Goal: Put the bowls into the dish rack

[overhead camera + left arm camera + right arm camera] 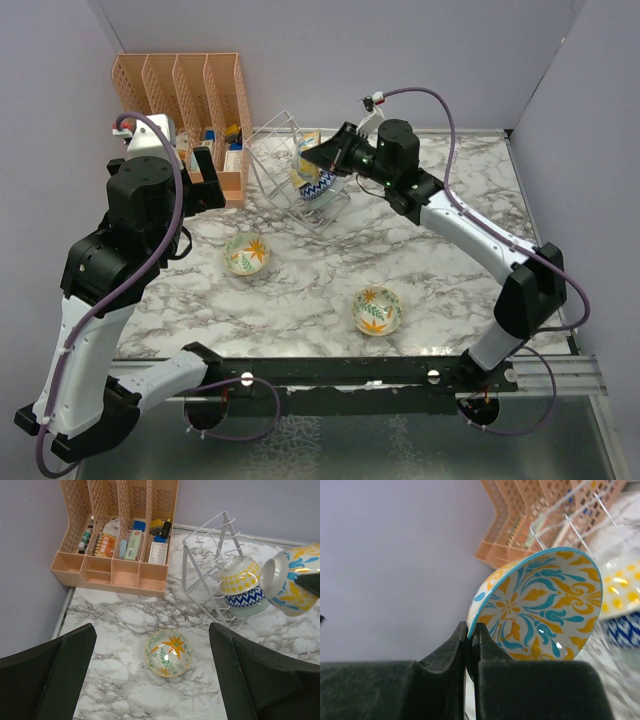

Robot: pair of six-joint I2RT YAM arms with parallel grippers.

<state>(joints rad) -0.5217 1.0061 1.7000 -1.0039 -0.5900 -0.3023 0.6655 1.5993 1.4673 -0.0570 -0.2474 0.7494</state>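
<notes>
My right gripper (470, 630) is shut on the rim of a bowl with a blue and yellow pattern (545, 610). It holds the bowl tilted in the air beside the wire dish rack (285, 150). The left wrist view shows this bowl (290, 580) at the right of the rack (210, 545). A yellow-dotted bowl (240, 575), a blue zigzag bowl (245, 599) and a pale teal bowl (250, 611) sit in the rack. Two cream bowls with leaf prints lie on the table, one (246, 253) and the other (377, 310). My left gripper (151, 630) is open and empty above the first (168, 653).
An orange slotted organizer (190, 100) with small items stands at the back left against the wall, just left of the rack; it also shows in the left wrist view (120, 530). Purple walls close the table at back and sides.
</notes>
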